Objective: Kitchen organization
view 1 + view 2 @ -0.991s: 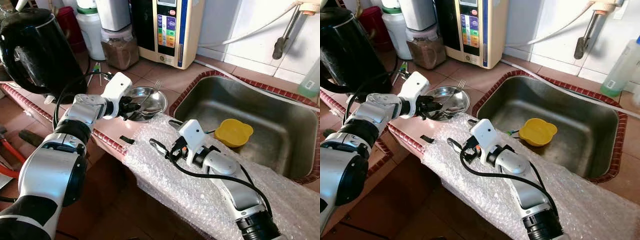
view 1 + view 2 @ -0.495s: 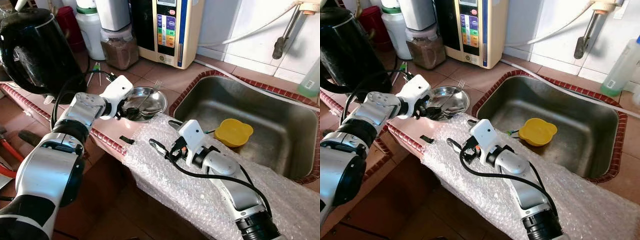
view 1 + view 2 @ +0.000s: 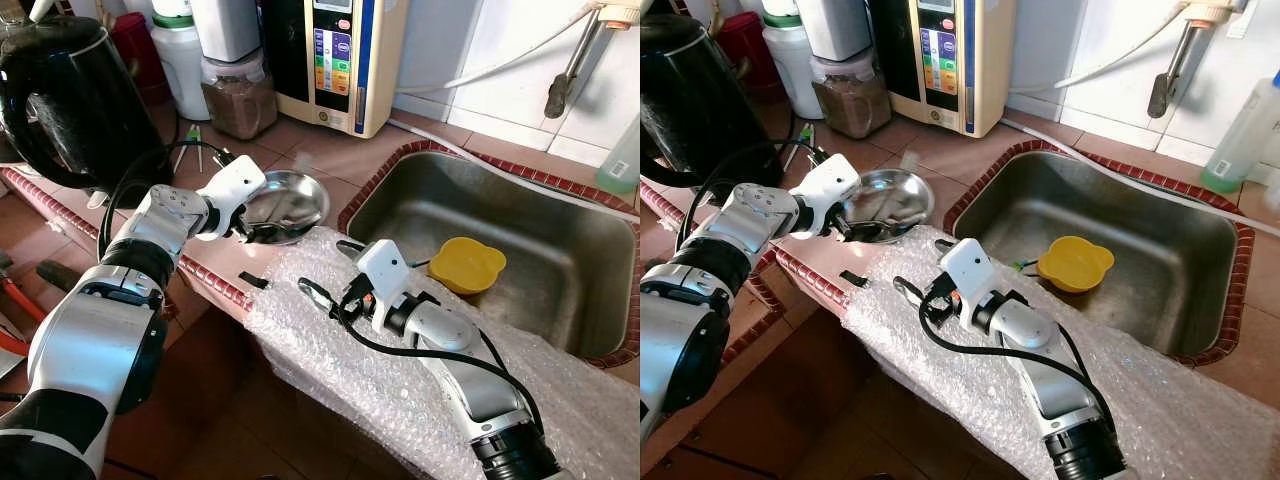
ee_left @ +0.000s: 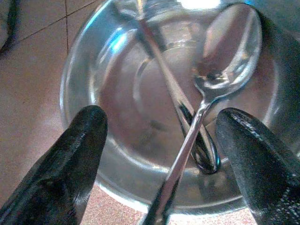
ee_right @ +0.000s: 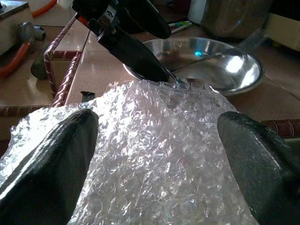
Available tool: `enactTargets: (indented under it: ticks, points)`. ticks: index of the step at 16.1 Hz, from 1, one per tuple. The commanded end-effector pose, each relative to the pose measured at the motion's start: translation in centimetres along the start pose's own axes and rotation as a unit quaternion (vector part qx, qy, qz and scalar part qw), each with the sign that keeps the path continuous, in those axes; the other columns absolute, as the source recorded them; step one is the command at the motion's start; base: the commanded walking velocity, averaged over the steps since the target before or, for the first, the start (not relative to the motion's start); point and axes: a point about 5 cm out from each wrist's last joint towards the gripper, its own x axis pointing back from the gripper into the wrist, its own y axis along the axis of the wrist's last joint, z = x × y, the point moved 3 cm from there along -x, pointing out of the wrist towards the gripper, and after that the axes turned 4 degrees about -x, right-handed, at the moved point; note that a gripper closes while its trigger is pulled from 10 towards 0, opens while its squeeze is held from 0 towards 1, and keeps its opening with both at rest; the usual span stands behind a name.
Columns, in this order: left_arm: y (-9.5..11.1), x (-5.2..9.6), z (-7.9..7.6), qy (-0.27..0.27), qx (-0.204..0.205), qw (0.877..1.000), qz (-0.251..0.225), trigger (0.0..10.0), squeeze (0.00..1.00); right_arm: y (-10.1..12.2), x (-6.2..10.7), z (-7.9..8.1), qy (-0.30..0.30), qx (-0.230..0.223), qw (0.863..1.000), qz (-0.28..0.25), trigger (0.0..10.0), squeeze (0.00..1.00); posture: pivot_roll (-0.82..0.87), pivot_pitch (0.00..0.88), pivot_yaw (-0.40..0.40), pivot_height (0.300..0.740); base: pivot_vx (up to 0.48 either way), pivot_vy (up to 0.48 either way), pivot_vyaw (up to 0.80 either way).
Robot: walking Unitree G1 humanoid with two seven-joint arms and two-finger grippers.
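Note:
A shallow steel bowl [image 3: 290,203] sits on the tiled counter left of the sink, its far side tipped up. Inside it lie a spoon [image 4: 225,42] and a fork [image 4: 164,84], crossed. My left gripper [image 3: 249,222] is open at the bowl's near rim; its fingers [image 4: 61,178] stand wide apart with the spoon's handle between them. My right gripper [image 3: 325,268] hovers open over the bubble wrap [image 3: 380,380] draped across the counter's front edge, a short way from the bowl. A yellow bowl [image 3: 467,264] lies in the steel sink [image 3: 400,165].
A black kettle [image 3: 70,100] stands at the far left. Behind the bowl are a white bottle [image 3: 182,55], a jar of brown powder [image 3: 240,95] and a water purifier [image 3: 335,60]. A faucet [image 3: 570,65] hangs over the sink. A small black piece [image 3: 253,280] lies by the counter's edge.
The steel bowl has tipped up and shifted slightly at the left gripper, and the fork's tines still stick out over the far rim. The right arm has stayed still.

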Motion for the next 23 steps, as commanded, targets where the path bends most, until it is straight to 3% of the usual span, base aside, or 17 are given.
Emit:
enactTargets:
  ticks: [1,2,3,5,15,21,23]
  points:
    - [-0.2,0.5,0.8,0.011,-0.021,1.000,0.020,10.0,0.64,0.1,-0.1,0.3,0.003,0.003,1.000,0.001,10.0,0.00,-0.08,0.069,0.094,0.740,0.000,0.000,0.00]
    - [-0.4,0.5,0.8,0.010,-0.017,1.000,0.022,10.0,0.00,0.1,-0.1,0.3,0.003,0.003,1.000,0.000,10.0,0.00,-0.08,0.070,0.095,0.740,0.000,0.000,0.00]
    - [-0.6,0.5,0.6,0.000,-0.010,1.000,0.027,4.2,0.00,0.1,-0.1,0.2,0.001,0.003,1.000,0.001,10.0,0.00,-0.08,0.071,0.096,0.740,0.000,0.000,0.00]
    - [-0.7,0.5,0.6,-0.002,-0.005,1.000,0.031,0.0,0.00,0.1,-0.1,0.2,0.000,0.004,1.000,0.001,10.0,0.00,-0.08,0.070,0.097,0.740,0.000,0.000,0.00]
    - [-1.1,0.3,0.0,-0.022,0.021,0.998,0.046,0.0,0.00,0.1,-0.1,-0.2,-0.007,0.006,1.000,0.002,10.0,0.00,-0.08,0.070,0.099,0.740,0.000,0.000,0.00]
    - [0.2,0.3,1.1,0.038,0.127,0.991,-0.005,0.0,0.00,0.0,0.0,-0.4,-0.012,0.009,1.000,0.005,10.0,0.00,-0.08,0.071,0.097,0.740,0.000,0.000,0.00]
    - [0.4,0.3,1.3,0.050,0.144,0.988,-0.011,0.0,0.00,-0.1,-0.1,-0.5,-0.015,0.011,1.000,0.006,10.0,0.00,-0.08,0.069,0.096,0.740,0.000,0.000,0.00]
